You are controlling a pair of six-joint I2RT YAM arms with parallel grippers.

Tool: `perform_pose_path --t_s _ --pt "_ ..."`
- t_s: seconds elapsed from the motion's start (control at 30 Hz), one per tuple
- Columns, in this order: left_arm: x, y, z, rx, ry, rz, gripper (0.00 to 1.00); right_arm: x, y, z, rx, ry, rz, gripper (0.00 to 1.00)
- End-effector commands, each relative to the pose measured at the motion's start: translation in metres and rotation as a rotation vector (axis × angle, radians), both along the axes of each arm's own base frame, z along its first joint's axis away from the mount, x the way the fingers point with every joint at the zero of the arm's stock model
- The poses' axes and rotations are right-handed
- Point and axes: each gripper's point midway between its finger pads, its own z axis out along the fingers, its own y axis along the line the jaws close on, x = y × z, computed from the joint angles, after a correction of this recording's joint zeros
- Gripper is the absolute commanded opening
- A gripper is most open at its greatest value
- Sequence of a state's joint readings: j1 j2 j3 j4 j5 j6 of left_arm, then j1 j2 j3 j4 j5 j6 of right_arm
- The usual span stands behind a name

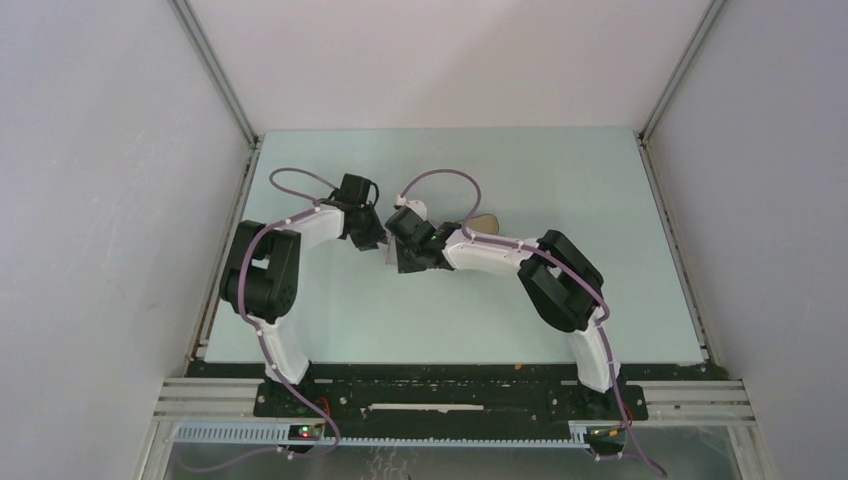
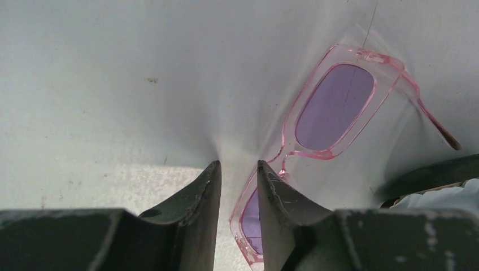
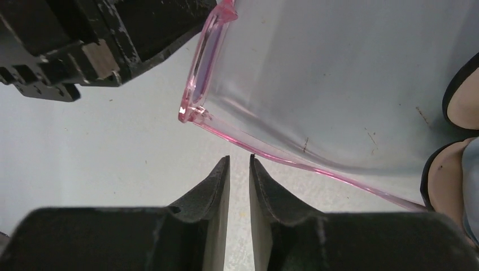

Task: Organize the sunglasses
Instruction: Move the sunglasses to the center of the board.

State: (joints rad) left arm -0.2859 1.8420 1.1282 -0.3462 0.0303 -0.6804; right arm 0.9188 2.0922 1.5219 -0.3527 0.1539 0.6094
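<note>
The sunglasses (image 2: 333, 107) rest on the table with the frame upright; they have a pink translucent frame and purple lenses. In the left wrist view my left gripper (image 2: 238, 165) stands over one end of the frame. Its jaws are a narrow gap apart, the frame's corner shows in the gap, and neither finger grips it. In the right wrist view my right gripper (image 3: 239, 158) is shut and empty, its tip at the glasses' thin arm (image 3: 316, 169). In the top view both grippers, left (image 1: 378, 243) and right (image 1: 400, 255), meet at mid-table and hide the glasses.
The open black case with tan lining (image 1: 484, 222) lies just behind the right wrist. It also shows at the right edge of the right wrist view (image 3: 460, 107). A pale blue-grey cloth (image 2: 452, 195) lies by the case. White walls enclose the table.
</note>
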Motion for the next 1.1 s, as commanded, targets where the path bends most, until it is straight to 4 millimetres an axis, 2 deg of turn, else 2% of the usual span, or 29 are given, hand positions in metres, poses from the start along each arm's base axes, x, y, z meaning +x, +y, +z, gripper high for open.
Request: perform_pose_path --t_s 0.0,0.07,0.13,0.17,0.3,0.43,0.57,0.6,0.73,1.07 --pt "-0.022 0.008 -0.015 0.054 0.091 -0.017 0.35 0.004 -0.004 0.030 0.046 -0.047 0.041 0.30" --pt "-0.022 0.013 -0.010 0.058 0.084 -0.006 0.35 0.002 -0.008 0.041 0.051 -0.088 0.104 0.39" --pt "-0.024 0.017 -0.003 0.060 0.078 0.001 0.35 0.001 -0.014 0.047 0.017 -0.126 0.195 0.53" --pt "-0.025 0.020 0.001 0.059 0.074 0.006 0.35 0.000 -0.015 0.049 -0.001 -0.137 0.257 0.56" --pt "-0.029 0.034 0.025 0.047 0.032 0.038 0.36 0.003 -0.021 0.051 -0.098 -0.207 0.445 0.57" --pt "-0.031 0.042 0.044 0.042 0.002 0.052 0.37 0.013 -0.022 0.048 -0.120 -0.244 0.506 0.57" --pt "-0.033 0.040 0.059 0.021 -0.029 0.047 0.38 0.021 -0.019 0.032 -0.138 -0.254 0.577 0.54" --pt "-0.032 0.039 0.062 0.016 -0.035 0.045 0.39 0.017 -0.017 0.028 -0.129 -0.255 0.619 0.55" --pt "-0.028 0.039 0.070 0.010 -0.043 0.046 0.39 0.002 -0.010 0.018 -0.047 -0.230 0.749 0.56" --pt "-0.033 0.046 0.080 -0.010 -0.056 0.059 0.40 0.012 -0.012 -0.009 -0.094 -0.260 0.768 0.53"
